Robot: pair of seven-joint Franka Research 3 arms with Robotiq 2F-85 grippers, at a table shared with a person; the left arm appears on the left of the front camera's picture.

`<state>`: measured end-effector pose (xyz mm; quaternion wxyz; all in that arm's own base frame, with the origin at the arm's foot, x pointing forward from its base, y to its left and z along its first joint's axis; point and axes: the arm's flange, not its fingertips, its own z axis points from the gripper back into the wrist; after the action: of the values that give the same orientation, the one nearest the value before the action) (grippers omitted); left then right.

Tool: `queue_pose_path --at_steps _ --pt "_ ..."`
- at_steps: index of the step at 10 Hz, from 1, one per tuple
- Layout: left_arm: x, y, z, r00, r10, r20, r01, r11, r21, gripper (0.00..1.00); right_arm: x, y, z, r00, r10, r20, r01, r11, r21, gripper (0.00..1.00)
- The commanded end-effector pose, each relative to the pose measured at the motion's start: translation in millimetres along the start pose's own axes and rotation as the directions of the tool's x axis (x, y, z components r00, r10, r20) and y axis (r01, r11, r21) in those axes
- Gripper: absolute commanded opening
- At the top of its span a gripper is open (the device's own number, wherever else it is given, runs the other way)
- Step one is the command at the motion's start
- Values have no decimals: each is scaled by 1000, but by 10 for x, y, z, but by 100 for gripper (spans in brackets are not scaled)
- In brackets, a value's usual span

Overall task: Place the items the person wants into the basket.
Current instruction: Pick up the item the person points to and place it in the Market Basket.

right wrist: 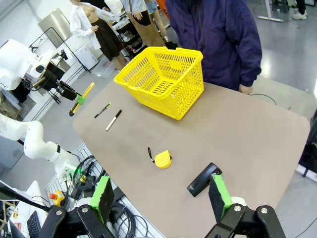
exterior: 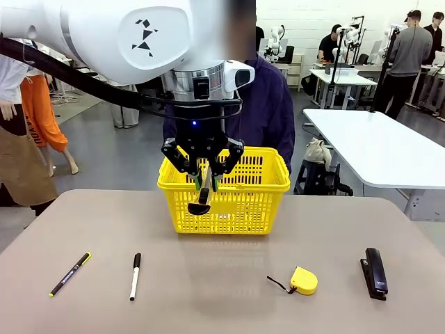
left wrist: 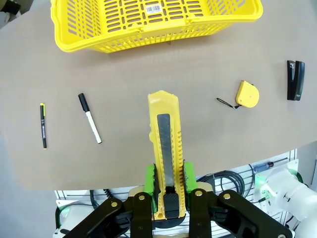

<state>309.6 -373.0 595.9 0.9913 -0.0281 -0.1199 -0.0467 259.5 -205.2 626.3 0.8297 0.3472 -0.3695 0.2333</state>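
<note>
Above the table (exterior: 222,309), at six o'clock of the bright yellow lattice plastic basket (exterior: 275,185), the left gripper (exterior: 206,182) clamps the yellow-and-black utility knife (exterior: 202,197), not yet delivered. The thin black yellow-ended pen (exterior: 69,274) and white black-capped marker (exterior: 135,276) wait at seven o'clock; the right gripper (right wrist: 161,194) stands apart.

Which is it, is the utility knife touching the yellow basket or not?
Apart. The right wrist view shows the utility knife, held in the left gripper, clear of the basket, with a wide gap between.
</note>
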Motion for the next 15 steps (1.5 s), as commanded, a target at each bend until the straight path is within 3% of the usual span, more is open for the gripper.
queue_pose_path --at_steps 1,2,3,4,5,8,10,14,15 --pt "4 21 35 1000 2 5 -2 1000 -8 0 -5 4 -14 1000 14 24 -14 1000 18 100" --pt "0 0 0 1000 0 0 0 1000 0 26 -5 4 -14 1000 14 24 -14 1000 18 100" --pt "390 122 28 988 -157 4 157 988 15 26 -5 4 -14 1000 14 24 -14 1000 18 100" --pt "781 241 41 957 -289 7 289 957 -39 26 -5 4 -14 1000 14 24 -14 1000 18 100" --pt "1203 348 34 932 -362 -15 362 932 -17 26 -5 4 -14 1000 14 24 -14 1000 18 100" --pt "1916 570 -13 785 -603 -142 595 797 -103 26 -5 4 -14 1000 14 24 -14 1000 18 100" --pt "2050 544 -68 727 -674 -134 672 738 -69 26 -5 4 -14 1000 14 24 -14 1000 18 100" --pt "1974 500 -170 768 -632 -102 634 773 -13 26 -5 4 -14 1000 14 24 -14 1000 18 100" --pt "1979 516 -161 738 -663 -124 662 747 -54 26 -5 4 -14 1000 14 24 -14 1000 18 100"
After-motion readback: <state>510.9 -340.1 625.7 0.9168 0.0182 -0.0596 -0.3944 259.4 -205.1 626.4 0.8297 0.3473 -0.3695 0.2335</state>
